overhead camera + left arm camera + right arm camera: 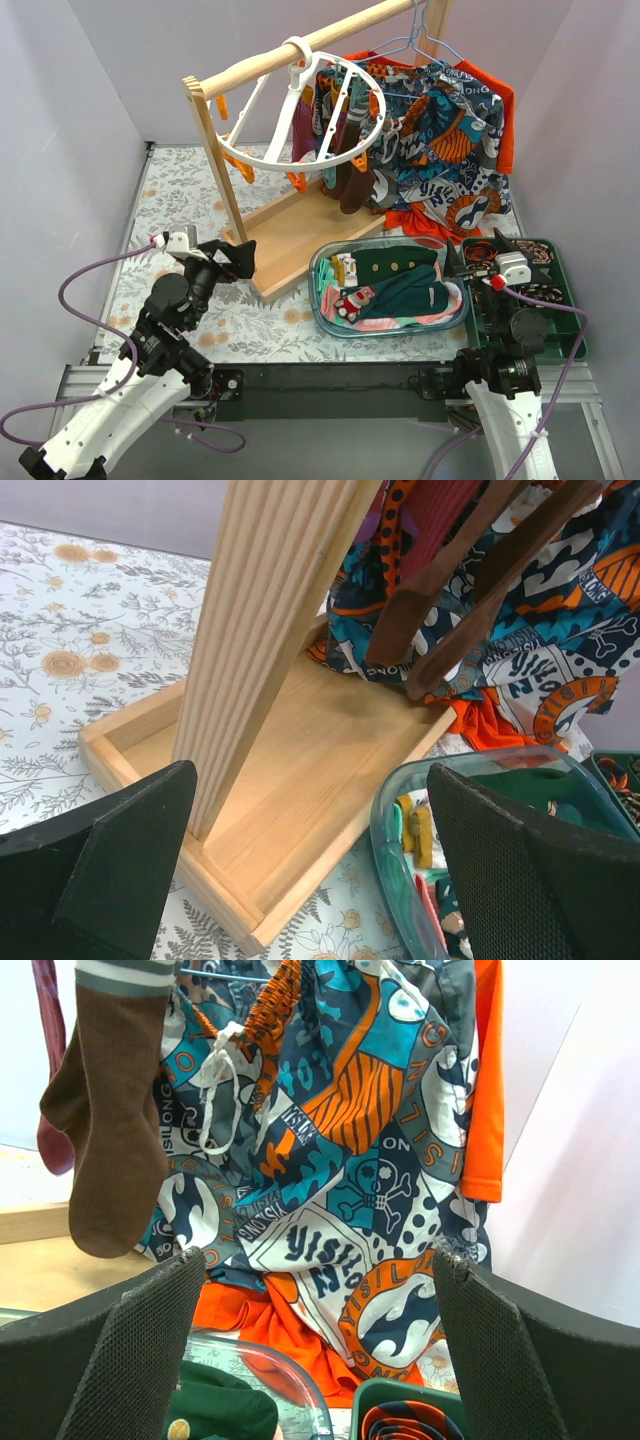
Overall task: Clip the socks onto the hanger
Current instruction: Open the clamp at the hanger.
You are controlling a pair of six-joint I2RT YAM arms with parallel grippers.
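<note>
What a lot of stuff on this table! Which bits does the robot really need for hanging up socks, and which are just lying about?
For the job:
socks
clear tub holding them
white ring hanger
orange pegs

Just lying about:
patterned shirt
green tray
wooden rack, which only carries the hanger and the shirt

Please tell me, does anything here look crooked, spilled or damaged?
Nothing looks spilled or damaged. Two things look untidy. The white ring hanger appears to hang tilted on the wooden rail rather than level, with brown socks dangling from it. The patterned shirt reaches the table, and its orange hem lies crumpled there.
</note>
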